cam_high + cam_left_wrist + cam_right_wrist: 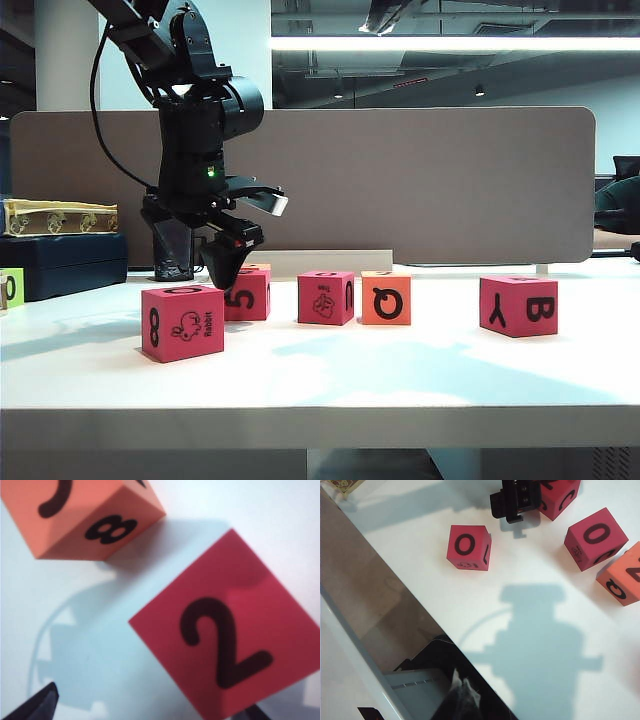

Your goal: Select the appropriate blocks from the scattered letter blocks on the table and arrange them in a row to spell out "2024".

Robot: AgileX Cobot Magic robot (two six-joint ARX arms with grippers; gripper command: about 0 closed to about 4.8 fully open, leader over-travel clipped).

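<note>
Hanging above the rear left of the smooth white tabletop, the left gripper is seen with its jaws spread wide and nothing held between them. In the left wrist view only two dark fingertips show at the frame edge, and the magenta-pink foam cube with the black 5 on its front – its top face printed with a 2 – lies between them, untouched. Just beside it, further back, sits the orange foam cube marked 8, matte and soft-edged.

The right gripper is recorded as closed and empty, held well apart from the blocks, out past the table's edge; only its dark body is visible in its own wrist view.

Along the table a loose row is noted: the pink 5 cube, the pink cube with a U and small drawing, and the orange cube with a black Q touching it. The pink cube bearing Y and B stands well apart to the right. The pink rabbit-drawing cube sits nearer the front edge – separate from the row.
</note>
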